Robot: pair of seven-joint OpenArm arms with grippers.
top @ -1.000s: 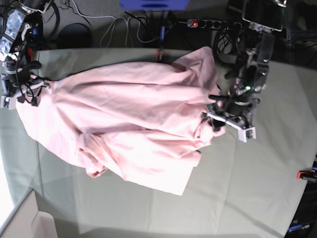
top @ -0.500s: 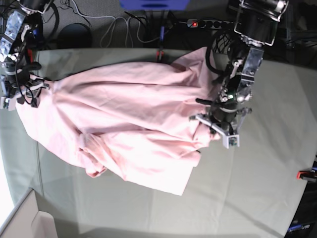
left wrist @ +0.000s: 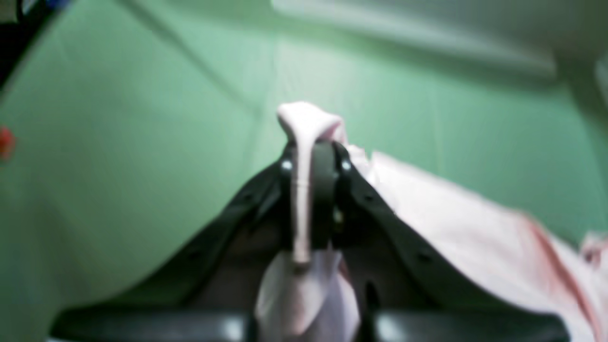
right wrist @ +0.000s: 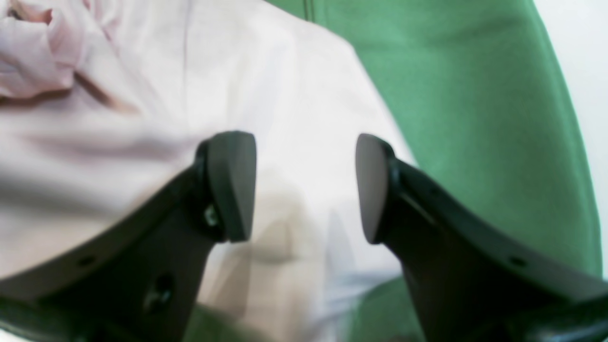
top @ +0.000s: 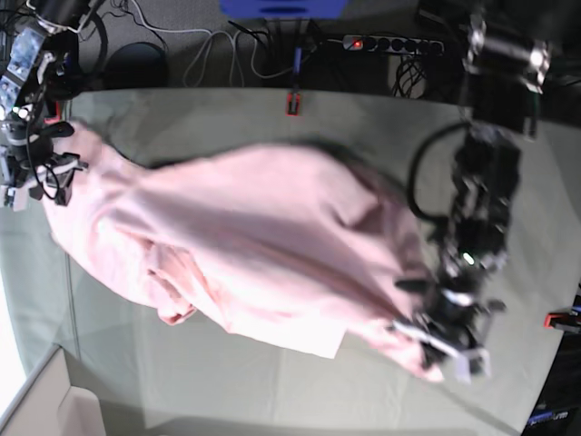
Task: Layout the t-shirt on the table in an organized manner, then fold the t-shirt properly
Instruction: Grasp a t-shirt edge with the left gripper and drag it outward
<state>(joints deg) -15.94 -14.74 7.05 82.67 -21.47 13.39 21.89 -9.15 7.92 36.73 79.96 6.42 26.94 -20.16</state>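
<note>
A power strip (top: 392,43) and cables (top: 213,45) lie behind

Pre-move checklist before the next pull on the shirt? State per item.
1. Left gripper has cloth: ok. Jaws shut on a fold of the t-shirt, pink fabric pinched between the pads.
2. Right gripper has cloth: not ok. Jaws open over the shirt, nothing between them.
3. Shirt on the table: ok. All visible fabric lies within the green cover in the base view.
4. Shirt laid flat: not ok. Bunched folds near its lower left edge, creases across the body.
5. Print side up or down: cannot tell. Only plain pink shows.
6. Which part the left gripper holds: cannot tell, too blurred.
</note>
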